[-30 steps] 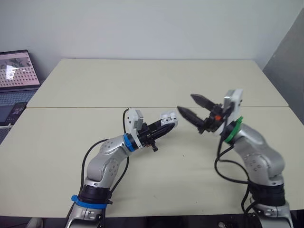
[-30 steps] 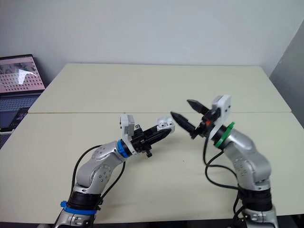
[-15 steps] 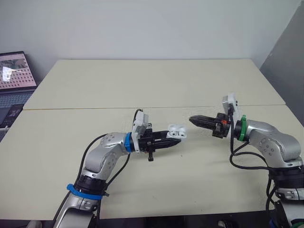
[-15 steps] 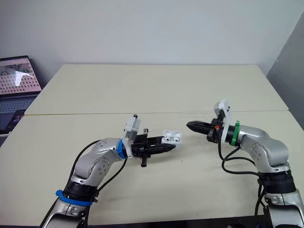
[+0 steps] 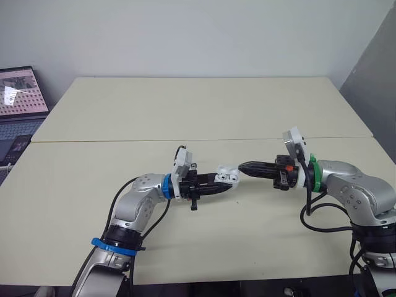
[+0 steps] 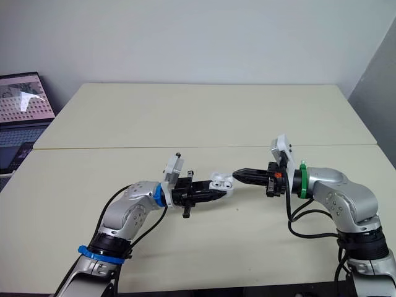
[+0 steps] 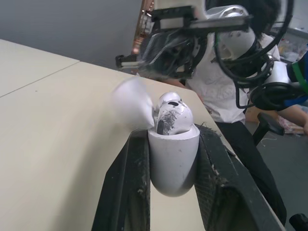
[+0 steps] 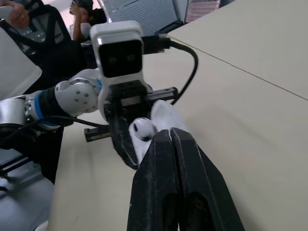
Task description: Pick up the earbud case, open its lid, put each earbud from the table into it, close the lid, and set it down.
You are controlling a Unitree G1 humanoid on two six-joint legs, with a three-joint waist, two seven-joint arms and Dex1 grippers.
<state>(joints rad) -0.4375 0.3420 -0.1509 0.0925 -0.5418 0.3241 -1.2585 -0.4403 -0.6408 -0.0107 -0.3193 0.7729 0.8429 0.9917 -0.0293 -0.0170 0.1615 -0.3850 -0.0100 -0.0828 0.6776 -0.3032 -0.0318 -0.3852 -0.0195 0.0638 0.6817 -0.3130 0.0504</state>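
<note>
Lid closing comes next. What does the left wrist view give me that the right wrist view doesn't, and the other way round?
Left wrist view: a close look at the grip, with the left gripper clamping the earbud case body from both sides, earbuds seated, lid open to one side. Right wrist view: the right gripper, fingers shut together, tip close by the case, and a laptop behind. Shared: case, left gripper, table.

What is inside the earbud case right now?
Two earbuds sit in the open earbud case, gripped by the left gripper; their stems are hidden by its walls.
</note>
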